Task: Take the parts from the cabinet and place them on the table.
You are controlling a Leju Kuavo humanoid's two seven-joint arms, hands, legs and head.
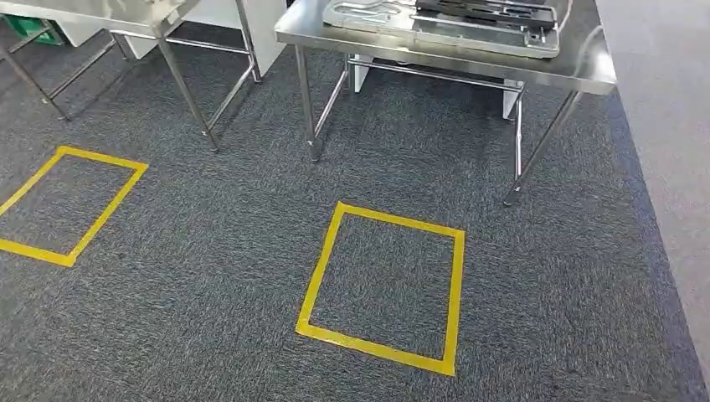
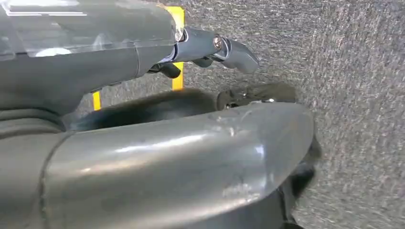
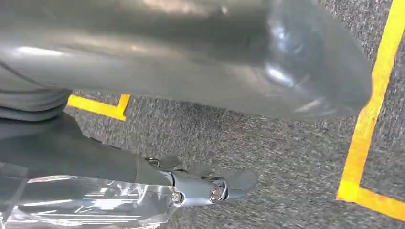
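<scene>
Head view: a steel table [image 1: 578, 71] is seen beyond a yellow tape square [image 1: 383, 286] on grey carpet [image 1: 209, 251], with flat metal parts [image 1: 444, 23] lying on it. Left hand [image 2: 210, 50] and right hand [image 3: 205, 183] are held empty, fingers extended.

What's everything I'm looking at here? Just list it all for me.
Steel tables: two, silver, at the far side of the carpet.
Tray of parts: one, silver with black pieces, on the right-hand table.
Taped squares: two, yellow outlines, on the carpet before the tables.
Carpet: one, dark grey, underfoot.
Green object: one, far left under the table; cannot identify.
Left hand: grey, hanging over carpet, holding nothing.
Right hand: grey, hanging over carpet, holding nothing.
</scene>
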